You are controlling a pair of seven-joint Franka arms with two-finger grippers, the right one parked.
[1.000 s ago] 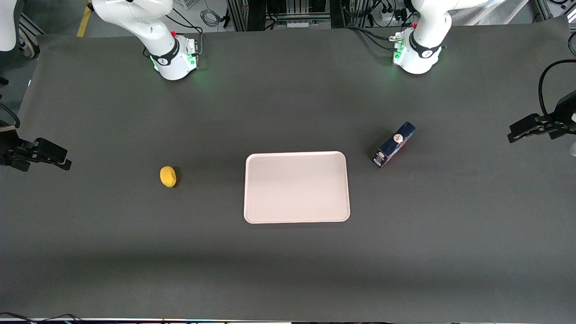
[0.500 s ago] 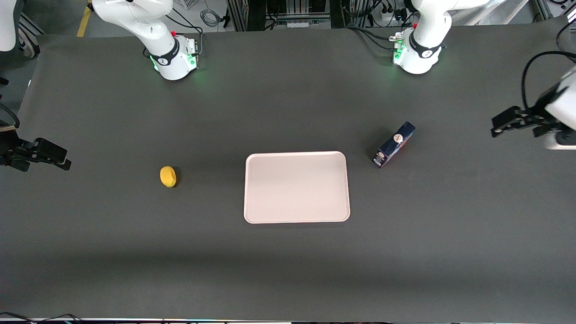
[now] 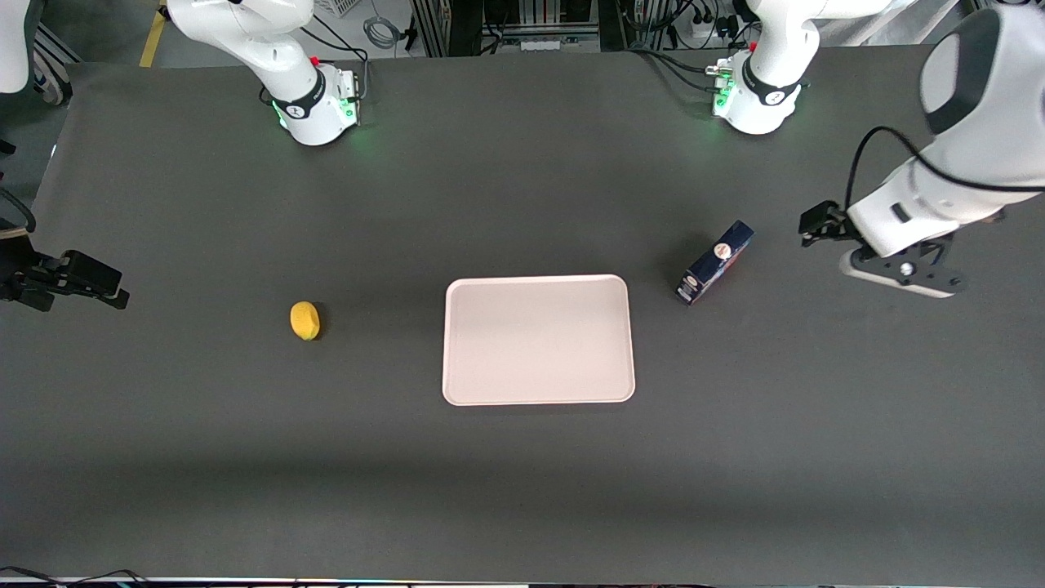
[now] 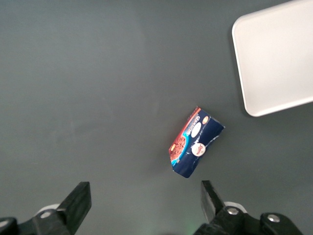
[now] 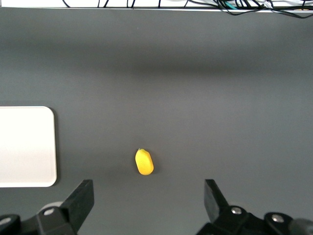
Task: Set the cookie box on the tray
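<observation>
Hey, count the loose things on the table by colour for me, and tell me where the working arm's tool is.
Dark navy blue: 1, the cookie box
Pale pinkish-white: 1, the tray
Yellow: 1, a small rounded object
Total: 3
The tool hangs open above the table, toward the working arm's end, beside the cookie box and not touching it.

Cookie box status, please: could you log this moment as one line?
phase: approach | tool: open, above table, short of cookie box | cookie box: on table beside tray, ungrasped | tray: nothing on it
</observation>
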